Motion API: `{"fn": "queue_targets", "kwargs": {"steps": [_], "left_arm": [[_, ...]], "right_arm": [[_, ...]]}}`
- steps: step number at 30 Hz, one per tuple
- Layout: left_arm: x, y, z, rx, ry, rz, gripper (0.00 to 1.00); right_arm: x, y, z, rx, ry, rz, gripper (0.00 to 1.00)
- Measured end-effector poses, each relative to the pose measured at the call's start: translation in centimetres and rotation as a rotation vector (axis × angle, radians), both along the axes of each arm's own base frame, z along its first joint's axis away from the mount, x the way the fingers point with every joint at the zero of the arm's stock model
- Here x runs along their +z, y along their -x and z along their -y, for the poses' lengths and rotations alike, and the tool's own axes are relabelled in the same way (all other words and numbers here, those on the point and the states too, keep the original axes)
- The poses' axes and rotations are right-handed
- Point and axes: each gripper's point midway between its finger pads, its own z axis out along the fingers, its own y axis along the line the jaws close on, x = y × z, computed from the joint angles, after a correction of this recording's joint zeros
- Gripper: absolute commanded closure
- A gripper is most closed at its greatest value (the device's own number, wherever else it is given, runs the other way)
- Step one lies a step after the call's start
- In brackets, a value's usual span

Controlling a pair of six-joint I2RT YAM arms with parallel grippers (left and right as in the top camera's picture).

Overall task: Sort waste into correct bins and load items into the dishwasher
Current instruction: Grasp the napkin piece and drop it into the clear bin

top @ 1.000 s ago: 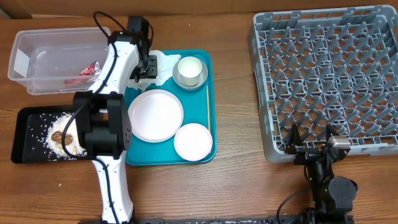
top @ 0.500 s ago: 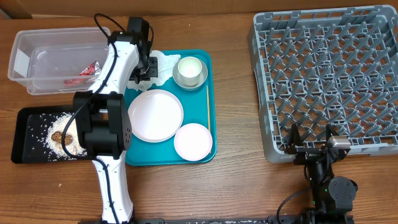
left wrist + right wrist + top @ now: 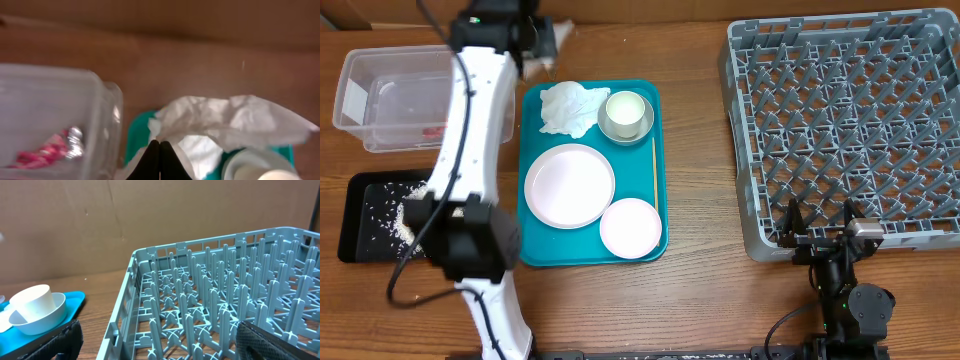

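Left wrist view: left gripper has its jaws pressed together, and a crumpled napkin seems pinched in them. The paper spreads out past the edge of the teal tray, so it reads as lifted rather than lying flat. The picture is blurred, so the grip is a judgement. Just to the left is the clear tub, with a red wrapper already inside.

Overhead: a second napkin lies on the teal tray beside the bowl, which has the white cup standing in it. The large plate and small plate are below it, and a thin wooden stick lies along the tray's right side. The black tray holds scattered crumbs.

Step in hand, as I judge it, is waste sorting — carrying this napkin to the tub. The next move calls for crossing over the tub's wall, high enough that trailing paper clears the rim, then letting go over the open middle. The other napkin and all the dishes are not yet dealt with.

Right gripper is parked at the near edge of the dish rack, fingers wide apart, holding nothing. The rack holds no dishes.

The surface is a brown wood-grain table, with a plain brown board behind — possibly cardboard.
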Motion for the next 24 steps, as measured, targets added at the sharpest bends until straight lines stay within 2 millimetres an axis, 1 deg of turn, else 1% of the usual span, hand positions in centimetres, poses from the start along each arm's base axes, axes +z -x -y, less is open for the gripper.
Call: {"fn": "queue_targets", "kwargs": {"steps": [2, 3, 4, 5, 7, 12, 16, 17, 18, 19, 20, 21, 22, 24], "left_arm": [[2.8, 0.3, -1.5, 0.046, -0.035, 0.065, 0.96], [3.8, 0.5, -2.6, 0.079, -0.056, 0.085, 0.96], [4.1, 0.6, -3.4, 0.102, -0.073, 0.091, 0.96], [4.3, 0.8, -4.7, 0.135, -0.093, 0.093, 0.96], [3.9, 1.0, -6.8, 0.188, -0.122, 0.081, 0.96], [1.7, 1.9, -12.6, 0.309, -0.164, 0.025, 0.96], [-0.2, 3.2, -16.5, 0.384, -0.172, -0.022, 0.95], [-0.7, 3.5, -17.3, 0.399, -0.171, -0.035, 0.94], [-1.2, 3.9, -18.1, 0.413, -0.169, -0.049, 0.89], [-1.8, 4.3, -18.8, 0.424, -0.165, -0.064, 0.75], [-2.2, 4.6, -19.4, 0.432, -0.162, -0.077, 0.43], [-2.7, 4.9, -19.9, 0.442, -0.154, -0.089, 0.08], [-3.1, 5.2, -20.3, 0.448, -0.145, -0.099, 0.0], [-3.8, 5.5, -20.6, 0.451, -0.131, -0.12, 0.0]], "right_arm": [[0.0, 0.0, 0.0, 0.0, -0.001, 0.0, 0.0], [0.0, 0.0, 0.0, 0.0, -0.001, 0.0, 0.0], [0.0, 0.0, 0.0, 0.001, 0.0, 0.0, 0.0], [0.0, 0.0, 0.0, 0.0, -0.001, 0.0, 0.0], [0.0, 0.0, 0.0, 0.001, -0.001, 0.0, 0.0], [0.0, 0.0, 0.0, 0.0, 0.0, 0.0, 0.0], [0.0, 0.0, 0.0, 0.001, -0.001, 0.0, 0.0], [0.0, 0.0, 0.0, 0.0, -0.001, 0.0, 0.0], [0.0, 0.0, 0.0, 0.001, 0.0, 0.0, 0.0], [0.0, 0.0, 0.0, 0.0, 0.0, 0.0, 0.0], [0.0, 0.0, 0.0, 0.0, -0.001, 0.0, 0.0], [0.0, 0.0, 0.0, 0.0, 0.0, 0.0, 0.0], [0.0, 0.0, 0.0, 0.001, 0.0, 0.0, 0.0], [0.0, 0.0, 0.0, 0.0, -0.001, 0.0, 0.0]]}}
